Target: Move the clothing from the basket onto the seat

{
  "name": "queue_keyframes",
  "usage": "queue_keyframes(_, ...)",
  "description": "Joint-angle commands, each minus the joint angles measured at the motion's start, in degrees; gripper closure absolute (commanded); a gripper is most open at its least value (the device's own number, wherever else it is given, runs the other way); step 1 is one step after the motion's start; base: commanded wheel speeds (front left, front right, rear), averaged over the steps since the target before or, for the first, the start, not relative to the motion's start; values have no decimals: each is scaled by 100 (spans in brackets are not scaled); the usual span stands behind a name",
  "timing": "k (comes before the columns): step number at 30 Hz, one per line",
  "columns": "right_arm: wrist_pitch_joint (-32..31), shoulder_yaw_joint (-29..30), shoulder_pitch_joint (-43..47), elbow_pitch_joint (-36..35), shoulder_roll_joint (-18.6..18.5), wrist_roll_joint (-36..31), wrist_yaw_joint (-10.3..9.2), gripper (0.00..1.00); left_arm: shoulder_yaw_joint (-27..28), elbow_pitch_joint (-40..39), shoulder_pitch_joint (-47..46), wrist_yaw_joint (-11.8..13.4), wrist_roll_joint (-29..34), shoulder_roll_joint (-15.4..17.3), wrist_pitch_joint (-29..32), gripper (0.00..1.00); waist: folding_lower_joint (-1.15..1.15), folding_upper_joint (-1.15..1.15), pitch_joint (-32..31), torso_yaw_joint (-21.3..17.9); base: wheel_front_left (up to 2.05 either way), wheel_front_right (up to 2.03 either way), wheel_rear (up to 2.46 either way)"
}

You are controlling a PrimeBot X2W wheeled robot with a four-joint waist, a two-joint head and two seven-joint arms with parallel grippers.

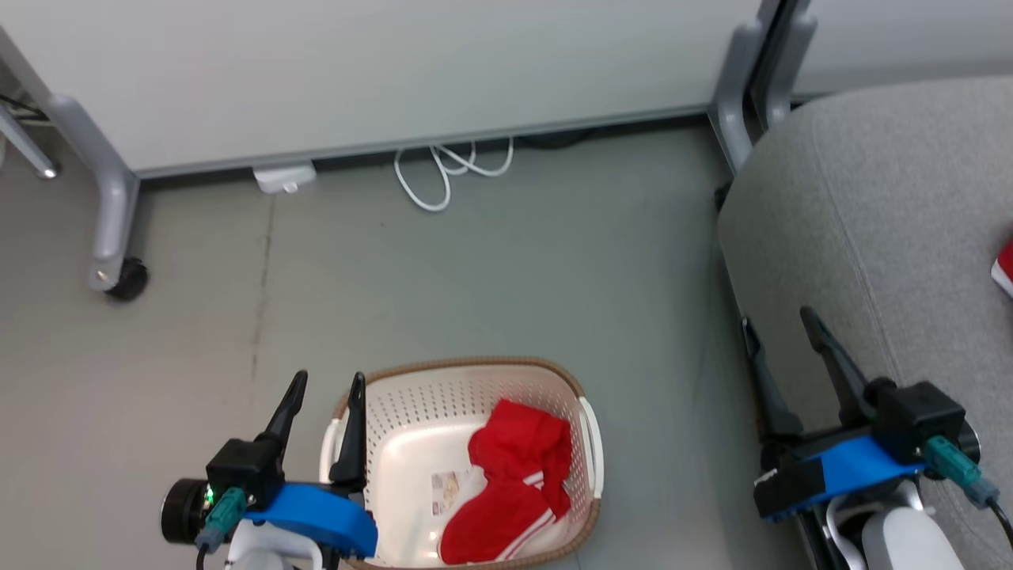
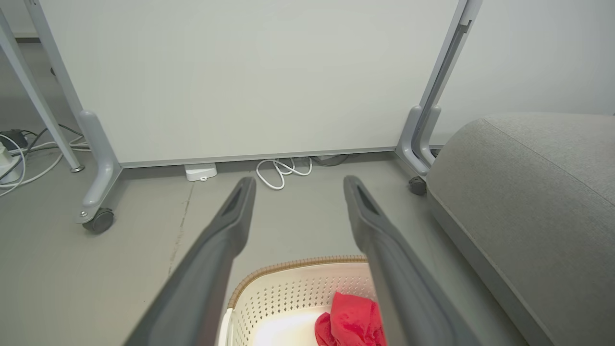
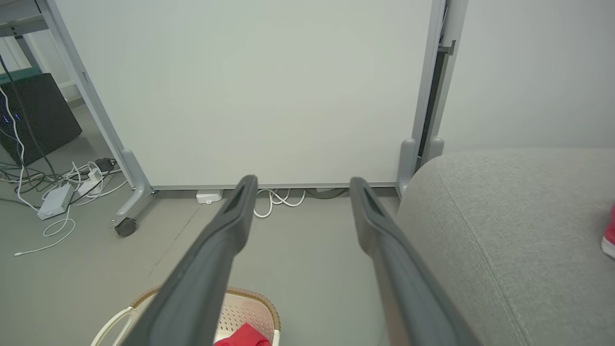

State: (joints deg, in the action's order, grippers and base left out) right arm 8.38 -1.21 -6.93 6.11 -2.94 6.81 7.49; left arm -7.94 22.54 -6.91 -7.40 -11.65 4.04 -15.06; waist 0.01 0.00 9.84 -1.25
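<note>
A crumpled red garment with white stripes [image 1: 513, 484] lies in the cream basket [image 1: 411, 392] on the floor, toward its right side. A bit of red and white clothing [image 1: 1005, 269] rests on the grey seat [image 1: 886, 206] at the right edge. My left gripper [image 1: 328, 386] stands open over the basket's left rim, holding nothing. My right gripper [image 1: 779, 323] is open and empty above the seat's left edge. In the left wrist view the red garment [image 2: 353, 319] and basket [image 2: 288, 288] show below the gripper [image 2: 298, 181]. The right wrist view shows the seat [image 3: 509, 230] beside that gripper [image 3: 302, 180].
A pale wheeled partition panel [image 1: 356, 71] stands behind, with a castor [image 1: 127, 279] at its left leg. A white cable loop [image 1: 451, 170] and a small white box [image 1: 285, 177] lie at its foot. More cables and a power strip [image 3: 55, 202] lie at far left.
</note>
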Motion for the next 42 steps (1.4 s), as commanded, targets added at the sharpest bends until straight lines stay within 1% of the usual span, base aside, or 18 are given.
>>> queue_keyframes(1,45,1,-128,-31,8,43,1,0,-28,30,-160,-13,-20,36,-16,0,-1,0,404,-260,0,0,0)
queue_keyframes(10,144,-177,-855,-174,10,-36,1,0,-475,557,-1065,-13,-110,163,-16,0,-1,0,1705,-745,0,0,0)
queue_keyframes(12,189,-230,-994,-201,10,-15,1,0,-555,722,-1265,-13,-202,193,-16,0,-1,0,1985,-827,0,0,0)
queue_keyframes(19,364,-378,-1344,-146,10,66,1,0,-1117,1569,-1859,-13,-625,298,-16,0,-1,0,2738,-1028,0,0,0)
queue_keyframes(29,521,-453,-1508,-208,8,191,1,0,-1877,2641,-2469,-13,-1426,389,-16,0,-1,0,3414,-1317,0,0,0)
queue_keyframes(33,564,-471,-1540,-234,10,241,1,0,-2149,3035,-2706,-13,-1763,396,6,0,-1,0,3615,-1366,0,0,0)
queue_keyframes(42,632,-572,-1678,-341,9,336,1,0,-2399,3737,-3277,-13,-2263,423,182,0,-1,0,4052,-1470,0,0,0)
